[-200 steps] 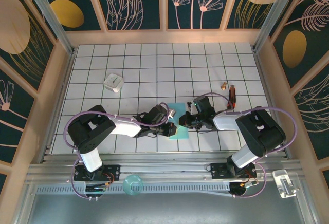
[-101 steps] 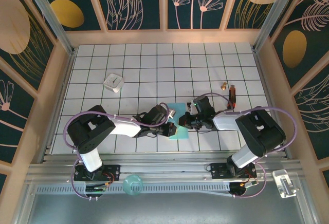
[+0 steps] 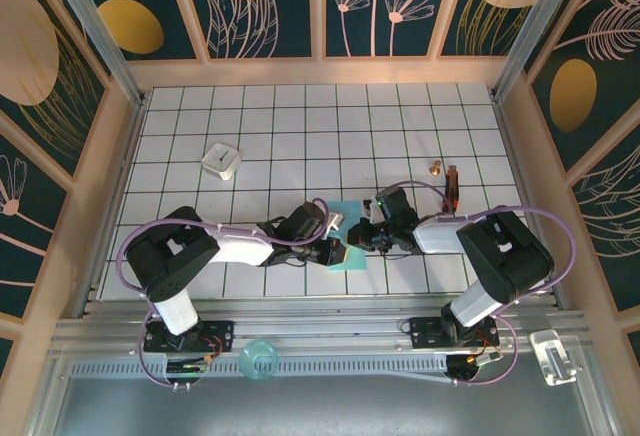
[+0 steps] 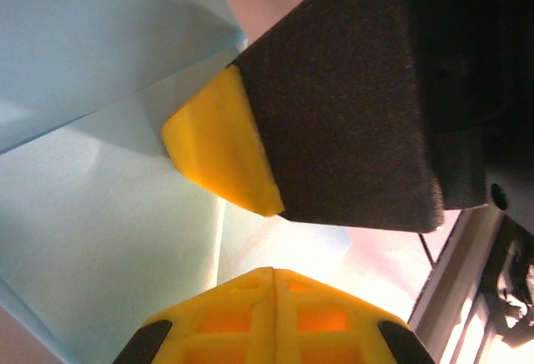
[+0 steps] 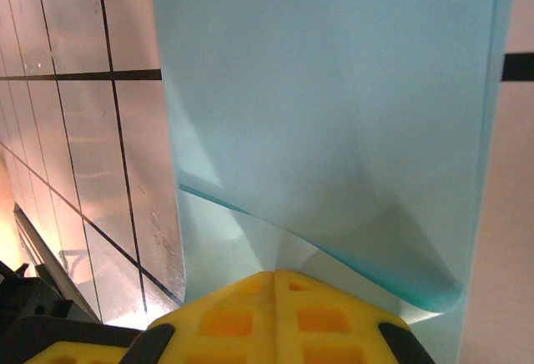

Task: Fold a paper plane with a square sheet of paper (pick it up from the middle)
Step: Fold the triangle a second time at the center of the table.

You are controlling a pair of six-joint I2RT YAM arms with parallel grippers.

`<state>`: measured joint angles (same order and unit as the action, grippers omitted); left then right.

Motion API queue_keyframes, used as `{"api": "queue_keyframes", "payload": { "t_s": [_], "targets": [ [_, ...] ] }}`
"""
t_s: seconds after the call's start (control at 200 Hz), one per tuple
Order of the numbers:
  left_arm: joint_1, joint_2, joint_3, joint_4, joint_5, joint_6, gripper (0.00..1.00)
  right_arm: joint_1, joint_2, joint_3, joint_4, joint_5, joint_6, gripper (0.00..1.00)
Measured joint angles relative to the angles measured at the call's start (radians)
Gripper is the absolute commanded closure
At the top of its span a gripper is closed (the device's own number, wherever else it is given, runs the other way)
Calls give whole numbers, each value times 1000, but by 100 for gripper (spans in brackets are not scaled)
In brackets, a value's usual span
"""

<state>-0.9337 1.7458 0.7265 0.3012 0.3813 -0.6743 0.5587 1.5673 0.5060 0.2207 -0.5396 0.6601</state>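
Light-blue square sheet of paper (image 3: 352, 259), unmoved over the last second: left gripper (image 3: 337, 250) stays closed against it, right gripper (image 3: 366, 237) stays pinched on its raised fold; creasing apparently continues.

No legible text, labels or numbers.

You have the square sheet of paper (image 3: 350, 261) on the table (image 3: 300, 116), near the front middle, between the left gripper (image 3: 340, 250) and the right gripper (image 3: 367, 236). The small square block (image 3: 221, 161) sits well behind, to the left.
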Motion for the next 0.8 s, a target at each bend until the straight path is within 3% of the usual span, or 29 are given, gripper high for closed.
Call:
{"api": "queue_keyframes", "payload": {
  "t_s": [0.801],
  "targets": [
    [0, -31, -53, -63, 26, 100, 100, 0, 15, 11, -2, -2, -2, 100]
  ]
}}
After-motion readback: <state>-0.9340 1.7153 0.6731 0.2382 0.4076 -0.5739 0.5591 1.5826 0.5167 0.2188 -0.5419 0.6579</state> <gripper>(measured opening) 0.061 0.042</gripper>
